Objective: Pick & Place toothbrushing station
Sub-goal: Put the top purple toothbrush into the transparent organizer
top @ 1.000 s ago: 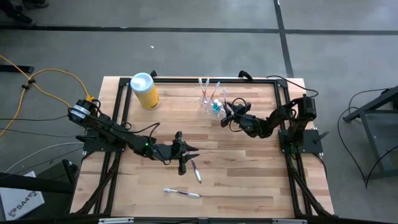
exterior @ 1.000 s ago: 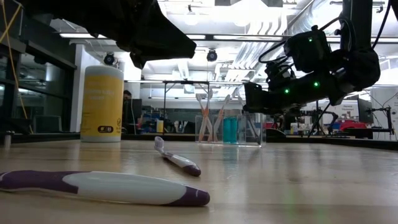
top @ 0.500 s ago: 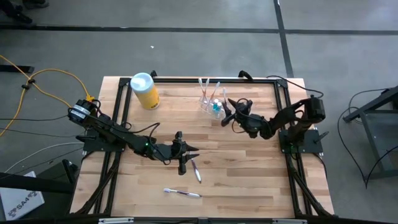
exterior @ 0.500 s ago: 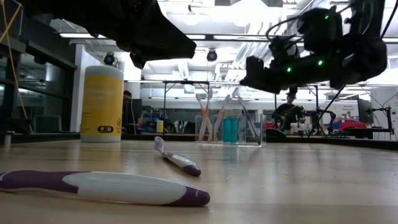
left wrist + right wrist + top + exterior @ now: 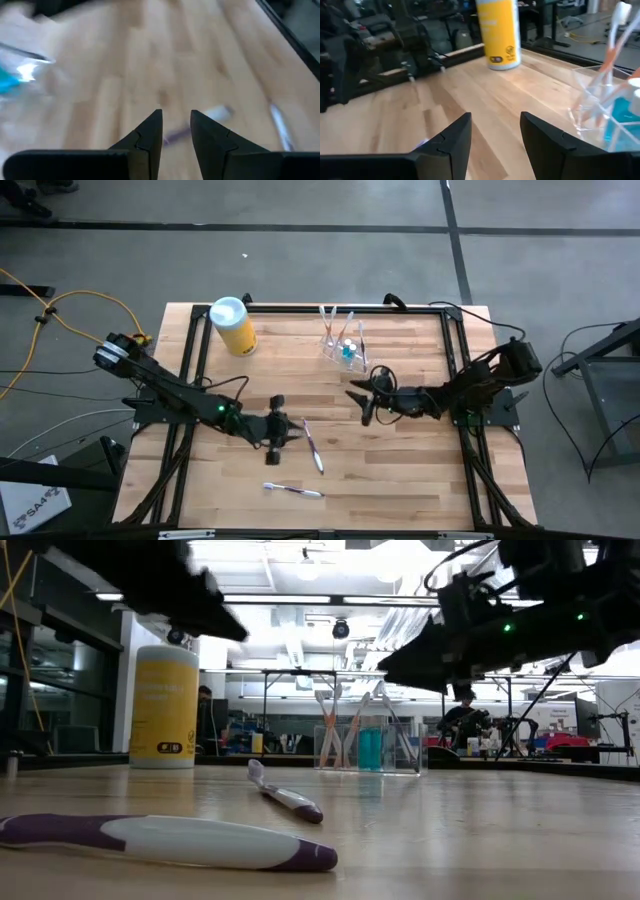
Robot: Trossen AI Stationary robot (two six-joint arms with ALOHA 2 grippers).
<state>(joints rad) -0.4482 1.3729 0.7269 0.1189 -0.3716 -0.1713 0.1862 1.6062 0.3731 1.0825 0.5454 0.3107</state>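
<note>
A: From above, where's the clear holder cup [image 5: 341,345]?
B: Upper middle of the frame, near the table's [image 5: 400,470] far edge, upright with brushes in it. The right gripper [image 5: 357,402] sits below it, toward frame centre, apart from it, fingers spread and empty. It is the nearer arm, I judge.

A: And the left gripper [image 5: 291,430]?
B: Lower centre, beside a purple toothbrush [image 5: 313,448] lying lengthwise up the frame. A second brush [image 5: 294,491] lies below.

A: The table-level view?
B: The cup [image 5: 370,747] stands centre, yellow canister [image 5: 165,707] left, both brushes lying flat in front.

A: Left wrist?
B: Fingers [image 5: 148,136] slightly apart, empty, the toothbrush [image 5: 197,123] just beyond them.

A: Right wrist?
B: Fingers [image 5: 452,137] apart, empty; the cup [image 5: 609,113] sits off at the right edge.
</note>
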